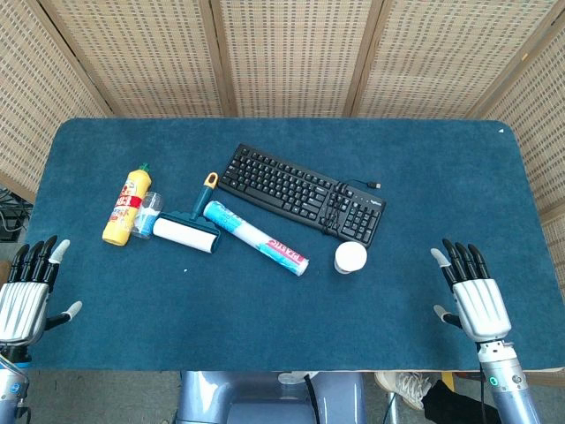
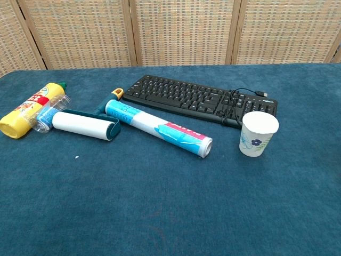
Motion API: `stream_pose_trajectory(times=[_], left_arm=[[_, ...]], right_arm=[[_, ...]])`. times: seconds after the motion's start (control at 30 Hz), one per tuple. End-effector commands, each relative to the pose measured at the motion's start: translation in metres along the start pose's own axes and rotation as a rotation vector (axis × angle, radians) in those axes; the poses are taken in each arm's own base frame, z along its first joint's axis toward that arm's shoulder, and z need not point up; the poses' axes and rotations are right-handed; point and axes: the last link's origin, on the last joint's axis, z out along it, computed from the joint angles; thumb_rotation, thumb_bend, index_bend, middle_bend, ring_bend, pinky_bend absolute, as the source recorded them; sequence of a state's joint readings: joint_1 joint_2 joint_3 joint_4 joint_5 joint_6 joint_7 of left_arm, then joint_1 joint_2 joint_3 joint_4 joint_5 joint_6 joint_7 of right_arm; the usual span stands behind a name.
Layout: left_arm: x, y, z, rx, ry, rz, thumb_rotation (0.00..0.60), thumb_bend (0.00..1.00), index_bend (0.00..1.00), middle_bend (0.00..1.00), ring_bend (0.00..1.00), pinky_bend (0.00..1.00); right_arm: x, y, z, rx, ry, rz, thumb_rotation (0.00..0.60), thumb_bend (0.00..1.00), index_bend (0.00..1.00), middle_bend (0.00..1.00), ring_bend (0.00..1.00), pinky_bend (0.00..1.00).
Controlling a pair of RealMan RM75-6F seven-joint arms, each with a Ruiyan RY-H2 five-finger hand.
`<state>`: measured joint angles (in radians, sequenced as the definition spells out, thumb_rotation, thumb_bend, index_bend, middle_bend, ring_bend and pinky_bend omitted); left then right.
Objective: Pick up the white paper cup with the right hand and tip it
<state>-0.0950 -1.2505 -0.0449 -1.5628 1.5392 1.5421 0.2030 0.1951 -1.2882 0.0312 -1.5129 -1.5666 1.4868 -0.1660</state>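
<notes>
Metal right hand (image 1: 477, 296) and left hand (image 1: 26, 291) hover above the table's (image 1: 265, 336) near edge, fingers spread, holding nothing. Further in, the white paper cup (image 2: 258, 133) stands upright, just before the black keyboard (image 2: 197, 98), right of a wrapped roll (image 2: 160, 128).

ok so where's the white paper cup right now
The white paper cup stands upright right of centre in both views, just in front of the black keyboard, with the rolled tube to its left.
</notes>
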Motion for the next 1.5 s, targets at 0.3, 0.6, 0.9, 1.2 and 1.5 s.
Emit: stream_pose_trajectory(times=[0.3,0.6,0.9,1.2,1.5], left_arm=[[0.002,0.001,-0.002,-0.004,0.01,0.002,0.6,0.16,0.0,0.0,0.0,0.0],[0.004,-0.002,-0.001,0.003,0.009,-0.011,0.6,0.16,0.0,0.0,0.0,0.0],[0.004,-0.002,-0.002,0.004,0.01,-0.01,0.6,0.16,0.0,0.0,0.0,0.0],[0.004,-0.001,-0.001,0.003,0.006,-0.011,0.6,0.16,0.0,0.0,0.0,0.0],[0.004,-0.002,0.0,0.003,0.002,-0.023,0.6,0.16,0.0,0.0,0.0,0.0]], right_arm=[[0.001,-0.004,-0.002,0.011,-0.004,0.01,0.6,0.19,0.07,0.0,0.0,0.0],[0.001,-0.005,-0.001,0.008,-0.003,0.01,0.6,0.19,0.07,0.0,0.0,0.0],[0.001,-0.008,0.001,0.015,-0.005,0.023,0.6,0.19,0.08,0.0,0.0,0.0],[0.013,-0.042,0.042,0.075,0.01,0.054,0.6,0.2,0.21,0.0,0.0,0.0],[0.01,-0.094,0.081,0.117,-0.071,0.015,0.6,0.2,0.25,0.0,0.0,0.0]])
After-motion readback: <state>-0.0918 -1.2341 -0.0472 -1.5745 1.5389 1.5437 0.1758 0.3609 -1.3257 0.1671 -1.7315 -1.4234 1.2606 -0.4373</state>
